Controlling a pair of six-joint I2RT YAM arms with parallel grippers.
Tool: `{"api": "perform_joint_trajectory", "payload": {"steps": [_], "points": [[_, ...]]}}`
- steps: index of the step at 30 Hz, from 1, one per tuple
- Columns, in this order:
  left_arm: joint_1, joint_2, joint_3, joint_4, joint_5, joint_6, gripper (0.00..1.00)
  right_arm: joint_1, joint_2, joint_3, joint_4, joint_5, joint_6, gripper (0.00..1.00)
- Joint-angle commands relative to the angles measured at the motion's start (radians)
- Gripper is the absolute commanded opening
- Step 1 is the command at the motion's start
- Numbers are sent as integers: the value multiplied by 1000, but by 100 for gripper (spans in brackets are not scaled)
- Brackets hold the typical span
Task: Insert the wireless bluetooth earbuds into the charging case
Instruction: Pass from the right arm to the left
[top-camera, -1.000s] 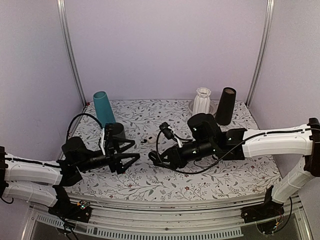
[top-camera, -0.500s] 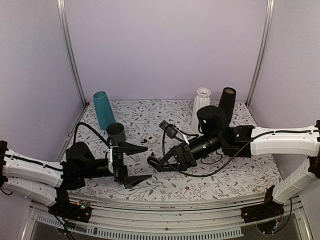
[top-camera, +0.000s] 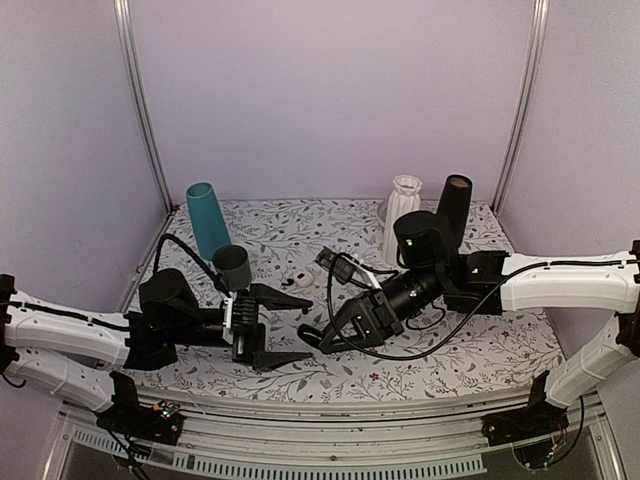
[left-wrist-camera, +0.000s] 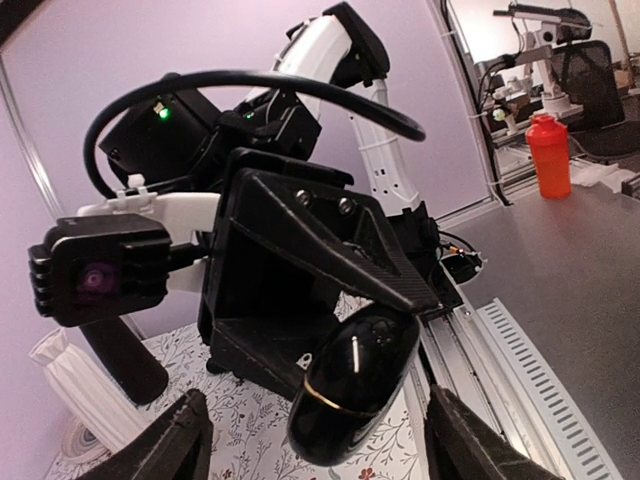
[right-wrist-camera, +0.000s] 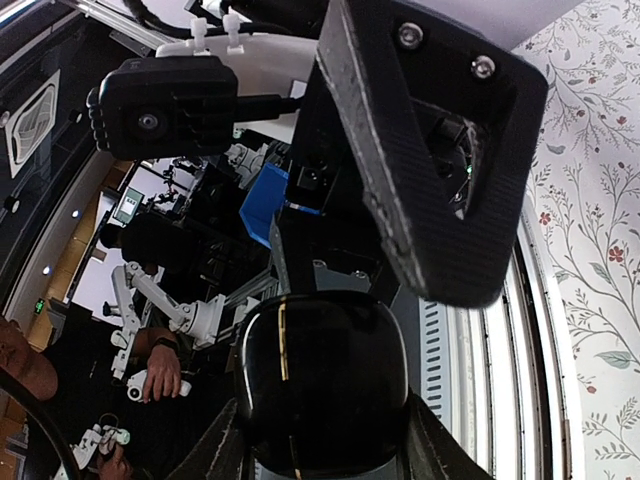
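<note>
Left gripper (top-camera: 300, 330) jaws spread, right gripper (top-camera: 322, 338) clamped, arms angled inward

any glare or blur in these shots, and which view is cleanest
Top external: soft, even light, no hard shadows, sharp throughout, so the cleanest. Left wrist: a thin bright streak of glare on the glossy charging case, and the fingertips at the bottom edge look slightly soft. Right wrist: the case shows a fainter streak, and the table edge bows from the wide lens.
</note>
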Motion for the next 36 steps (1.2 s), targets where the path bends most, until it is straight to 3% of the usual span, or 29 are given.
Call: {"api": "perform_joint_trajectory", "payload": {"steps": [1,21,25,27,31,33,36], "points": [[-18,22,46,-59,102,8,72,-6,15,35,21,-50,2,33],[-22,66,61,-3,152,-9,43,-5,47,53,1,-85,0,36],[-26,92,77,-12,166,-18,31,-5,44,54,0,-84,3,38],[-27,101,81,-13,158,-29,25,-5,41,54,-2,-72,2,46],[-27,111,83,-4,132,-81,12,-5,19,51,-37,12,-23,71],[-24,115,75,15,90,-137,0,-6,-4,42,-44,89,-49,84],[-18,123,53,74,38,-256,0,-3,-49,1,-23,229,-74,92]]}}
